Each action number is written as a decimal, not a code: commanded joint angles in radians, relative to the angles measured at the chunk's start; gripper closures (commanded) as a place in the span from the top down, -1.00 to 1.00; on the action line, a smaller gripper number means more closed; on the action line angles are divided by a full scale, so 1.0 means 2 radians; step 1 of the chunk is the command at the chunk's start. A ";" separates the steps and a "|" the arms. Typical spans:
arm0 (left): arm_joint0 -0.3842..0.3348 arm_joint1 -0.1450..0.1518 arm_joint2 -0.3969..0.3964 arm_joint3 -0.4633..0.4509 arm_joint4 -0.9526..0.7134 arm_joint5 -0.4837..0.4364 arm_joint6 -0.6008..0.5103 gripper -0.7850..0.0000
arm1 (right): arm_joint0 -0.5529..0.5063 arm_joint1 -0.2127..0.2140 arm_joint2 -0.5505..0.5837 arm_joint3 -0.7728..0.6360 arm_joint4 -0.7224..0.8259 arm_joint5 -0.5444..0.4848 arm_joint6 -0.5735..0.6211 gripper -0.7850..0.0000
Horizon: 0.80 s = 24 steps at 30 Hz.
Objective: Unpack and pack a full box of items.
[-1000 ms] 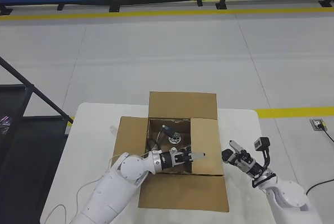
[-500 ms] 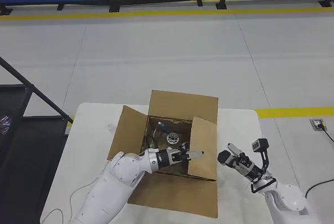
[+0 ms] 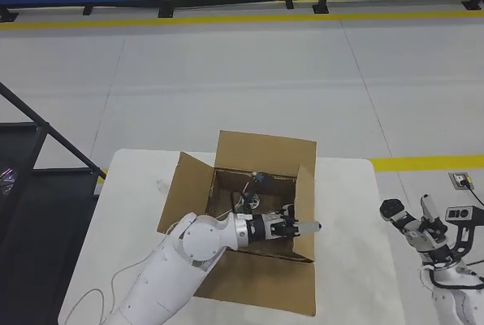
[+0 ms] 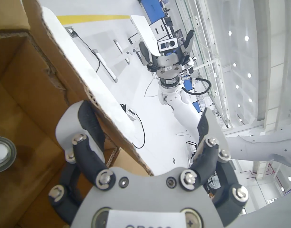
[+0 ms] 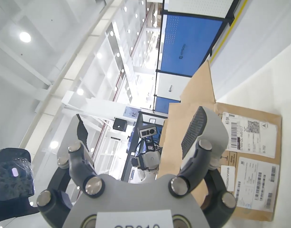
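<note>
**Left claw wide open over the box flap, right claw empty off to the side**

So here's the scene. The left claw (image 3: 308,227) (image 4: 145,115) is reaching across the open box (image 3: 262,158) (image 4: 29,96), and it's spread wide with nothing clamped in it. The box's right flap (image 3: 305,203) stands upright and its edge runs between the two fingers. One finger (image 4: 88,122) sits right against the cardboard on the inner side. The other finger (image 4: 208,124) hangs outside the box with a clear gap to the flap. So it's straddling the flap, not pinching it.

The items (image 3: 250,195) are down on the box floor, below the left claw and on its far side, away from the robot. One is a round silvery thing with a white centre (image 4: 0,151). There's also a darker bit near the back wall that I can't make out.

The right claw (image 3: 411,218) (image 5: 140,124) (image 4: 166,45) is opened wide too and holds nothing. It's raised, pointing up, out past the table (image 3: 128,211) edge. The box is well apart from it, off toward the left claw. From the right wrist view you can see labels (image 5: 252,129) stuck on a cardboard panel just beyond its fingers.

The near flap (image 3: 258,284) is folded outward above the table, on the robot's side of the left claw.
</note>
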 commanded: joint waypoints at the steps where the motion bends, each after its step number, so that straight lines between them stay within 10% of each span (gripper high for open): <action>1: -0.015 -0.007 0.016 0.015 -0.006 0.002 0.004 1.00 | -0.014 0.000 0.017 -0.006 0.011 -0.010 -0.007 1.00; 24: -0.142 -0.107 0.143 0.226 -0.051 0.014 0.016 1.00 | -0.052 -0.001 0.075 0.027 0.005 -0.032 -0.056 1.00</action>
